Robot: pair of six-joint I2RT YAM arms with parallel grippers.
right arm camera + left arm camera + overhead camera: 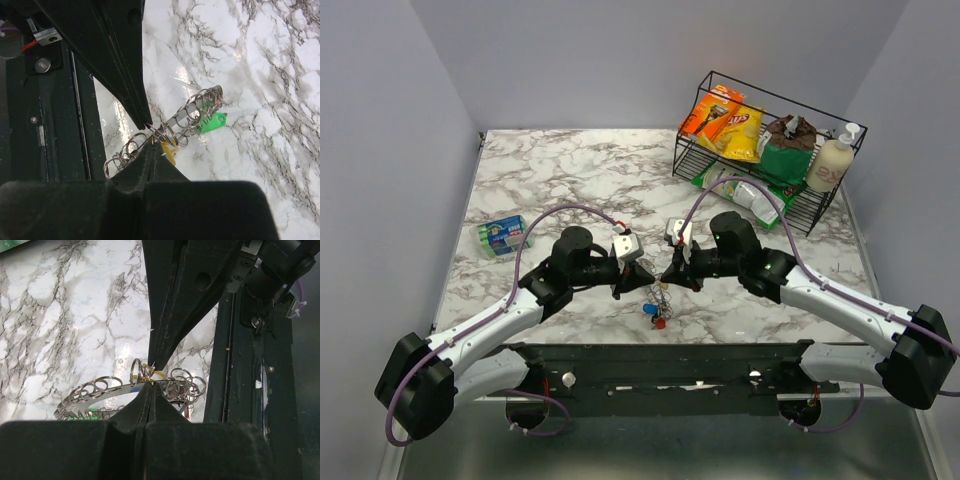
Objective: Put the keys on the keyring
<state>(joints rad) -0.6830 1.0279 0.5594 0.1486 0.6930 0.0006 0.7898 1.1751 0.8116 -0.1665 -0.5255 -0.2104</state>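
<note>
The left gripper point(150, 381) is pinched tight on the keyring point(97, 392), whose band of small silvery loops runs out to both sides of the closed fingertips well above the marble table point(60, 315). From above, the keyring spans the short gap between the two grippers, with a blue key point(648, 311) and a red key point(660, 323) just below it. The right gripper point(150, 132) is also clamped on the keyring, with a yellow key point(169, 151) touching its tips and a green key point(212, 123) beside the ring's far end.
</note>
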